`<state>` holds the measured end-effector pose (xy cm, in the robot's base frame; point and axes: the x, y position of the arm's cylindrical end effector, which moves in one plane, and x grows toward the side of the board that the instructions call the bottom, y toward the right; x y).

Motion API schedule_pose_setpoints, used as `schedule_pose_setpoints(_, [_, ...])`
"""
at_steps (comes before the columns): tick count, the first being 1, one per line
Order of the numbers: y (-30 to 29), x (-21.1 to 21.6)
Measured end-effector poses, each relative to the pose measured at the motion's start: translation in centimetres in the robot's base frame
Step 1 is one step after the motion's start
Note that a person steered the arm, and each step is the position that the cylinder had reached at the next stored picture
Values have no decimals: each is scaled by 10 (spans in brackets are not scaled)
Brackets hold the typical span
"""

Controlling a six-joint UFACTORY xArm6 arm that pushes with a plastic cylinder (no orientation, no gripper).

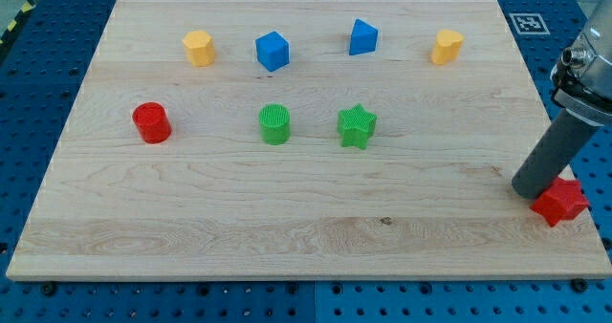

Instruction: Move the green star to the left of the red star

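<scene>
My tip (532, 191) touching red star (561, 203), partly hiding it; green star (357, 126) well apart. No pincer fitted.

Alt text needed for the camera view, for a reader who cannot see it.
My tip rests beside the red star at the wooden board's right edge, far from the green star mid-board. A green cylinder and red cylinder lie leftward; yellow and blue blocks line the top.
</scene>
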<state>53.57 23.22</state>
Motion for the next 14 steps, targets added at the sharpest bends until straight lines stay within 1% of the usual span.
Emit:
schedule_pose_setpoints(1, [-23,-38])
schedule_pose_setpoints(2, [-54,-94])
schedule_pose_setpoints(3, [-128,-115])
schedule_pose_setpoints(4, [-197,-123])
schedule_pose_setpoints(5, [-237,-112])
schedule_pose_setpoints(6, [-203,-81])
schedule_pose_setpoints(7, [-137,-46])
schedule_pose_setpoints(8, [-132,-53])
schedule_pose_setpoints(9, [-148,-95])
schedule_pose_setpoints(10, [-111,-106])
schedule_pose_setpoints(11, [-65,-58])
schedule_pose_setpoints(12, [-43,-17])
schedule_pose_setpoints(13, [-50,-37])
schedule_pose_setpoints(14, [-101,-50])
